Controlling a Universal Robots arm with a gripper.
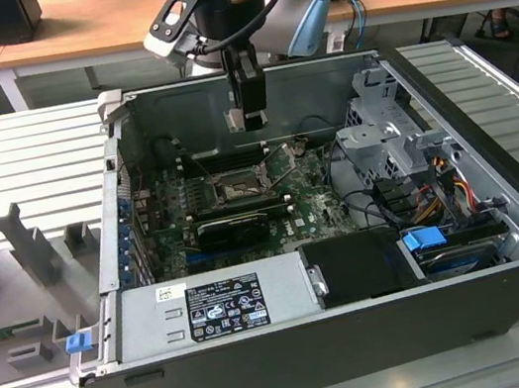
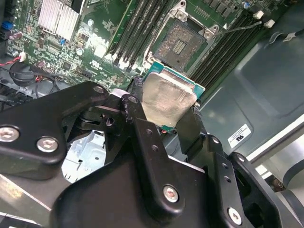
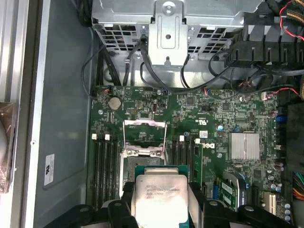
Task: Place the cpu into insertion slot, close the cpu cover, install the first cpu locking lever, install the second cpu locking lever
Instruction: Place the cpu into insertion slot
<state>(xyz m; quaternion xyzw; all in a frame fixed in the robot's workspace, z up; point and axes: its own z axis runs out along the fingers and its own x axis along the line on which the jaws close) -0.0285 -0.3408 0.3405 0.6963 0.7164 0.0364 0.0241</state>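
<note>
While hanging above the bare insertion slot | cpu clamped between gripper fingers | cpu top print unreadable | white label on case wall

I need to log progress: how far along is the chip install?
Nothing is seated yet: the socket sits empty, its cover swung open. In hand: the gripper grips the chip above the board. Left: seating it, closing the cover, both latching steps.

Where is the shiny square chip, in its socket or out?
Out. In the second wrist view the tool grips the cpu above the board, apart from the empty insertion slot.
</note>
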